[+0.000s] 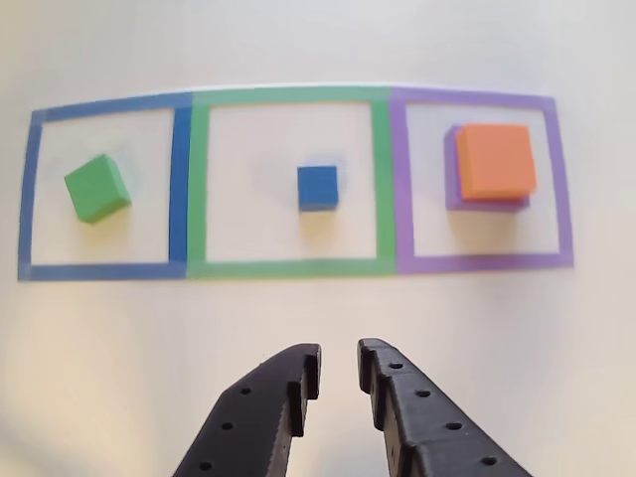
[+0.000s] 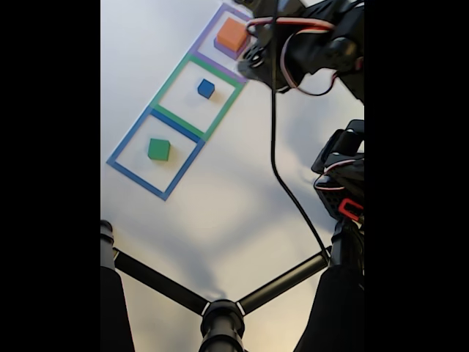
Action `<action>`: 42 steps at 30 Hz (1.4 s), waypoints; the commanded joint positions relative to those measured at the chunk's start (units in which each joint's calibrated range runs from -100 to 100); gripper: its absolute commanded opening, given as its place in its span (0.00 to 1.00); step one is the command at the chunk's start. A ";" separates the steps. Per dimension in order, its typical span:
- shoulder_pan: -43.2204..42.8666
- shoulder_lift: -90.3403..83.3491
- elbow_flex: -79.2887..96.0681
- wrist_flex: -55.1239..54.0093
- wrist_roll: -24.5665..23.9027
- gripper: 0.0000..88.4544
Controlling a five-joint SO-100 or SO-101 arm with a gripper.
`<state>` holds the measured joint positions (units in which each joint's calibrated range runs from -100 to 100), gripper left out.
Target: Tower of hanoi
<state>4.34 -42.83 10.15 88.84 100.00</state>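
Hand (image 1: 338, 383) agape, blocks unlabelled

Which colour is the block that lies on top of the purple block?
Orange block, on the purple block; it shows best in the other view.

The gripper (image 1: 339, 383) has two black plastic jaws with bumpy, stepped inner edges and small round holes along their tops. In the fixed view the arm (image 2: 322, 44) is black, with red and black wires looping over it, and perhaps a small red part lower down.
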 commanded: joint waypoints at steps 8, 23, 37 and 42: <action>6.06 -3.80 -10.19 10.84 0.00 0.01; 14.22 -13.18 26.16 -19.27 0.00 0.29; 15.37 -13.10 69.32 -74.31 0.00 0.50; 14.22 -4.20 73.23 -89.20 0.00 0.50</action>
<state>19.82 -53.34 82.63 11.16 100.00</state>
